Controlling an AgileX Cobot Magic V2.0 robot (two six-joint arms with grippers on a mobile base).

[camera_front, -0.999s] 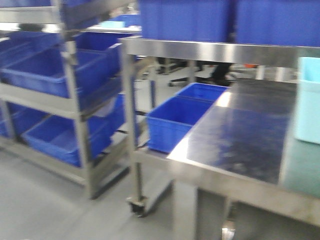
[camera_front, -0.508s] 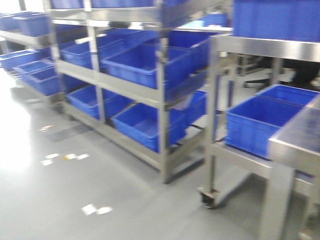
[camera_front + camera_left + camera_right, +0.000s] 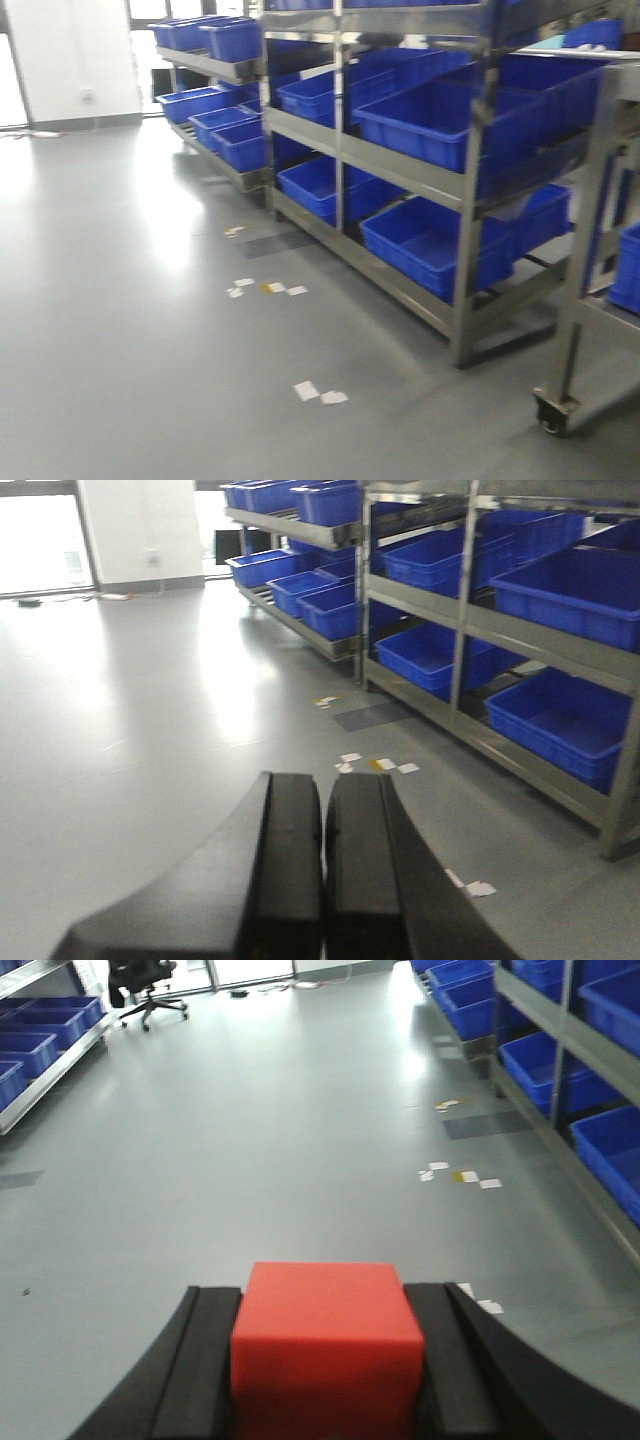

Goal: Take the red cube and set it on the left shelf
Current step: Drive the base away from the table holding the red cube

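Right gripper (image 3: pixel 325 1305) is gripping the cube (image 3: pixel 325 1355) above the floor (image 3: pixel 250 1140); left gripper (image 3: pixel 323 795) is hanging closed, empty

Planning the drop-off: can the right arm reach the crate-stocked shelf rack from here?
Probably not: the right tool grips the red cube, but open grey floor separates it from the shelf rack.
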